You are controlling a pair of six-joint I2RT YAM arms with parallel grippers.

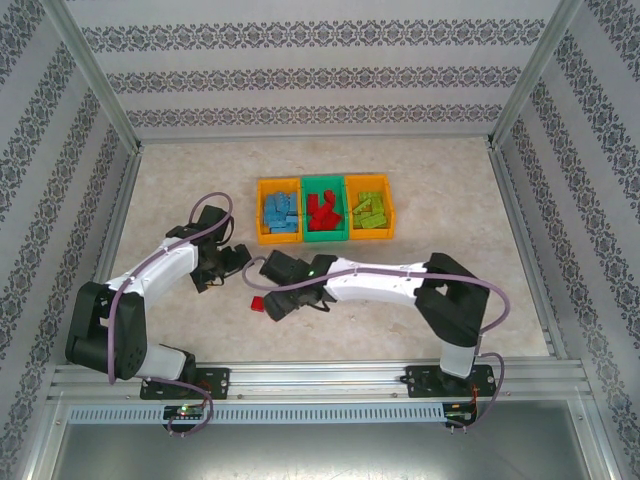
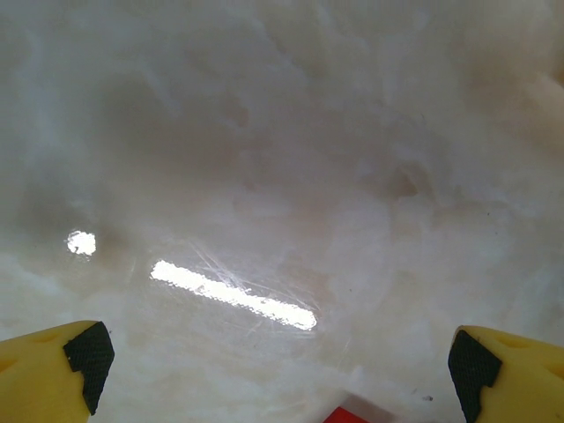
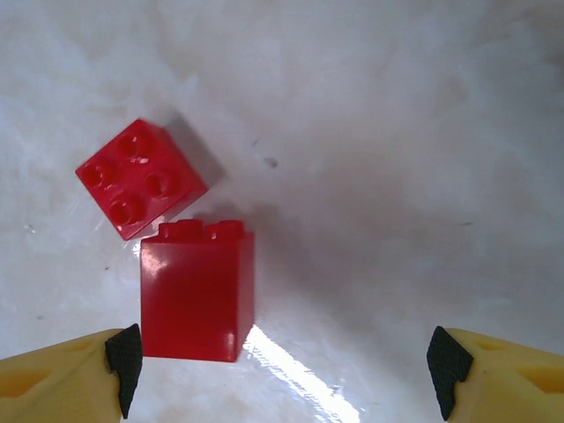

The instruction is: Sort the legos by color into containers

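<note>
In the top view three bins are set side by side in the upper middle of the frame. The left orange bin is filled with light blue bricks, the green bin with red bricks, and the right orange bin with lime green bricks. Below them, on the pale marbled counter, a loose red piece is seen left of centre, well apart from the bins.

In the right wrist view this is resolved into two bricks. A studded red brick is shown in the upper left with its four studs turned to the camera. A smooth-faced red brick is seen just below it with studs along its upper edge; whether the two touch cannot be told. The right pincer is spread wide, nothing is pinched, and its left fingertip is placed just beside the smooth-faced brick.

The left pincer is likewise spread wide over bare counter, with nothing between its fingertips. A sliver of red is cut off by the bottom edge
</note>
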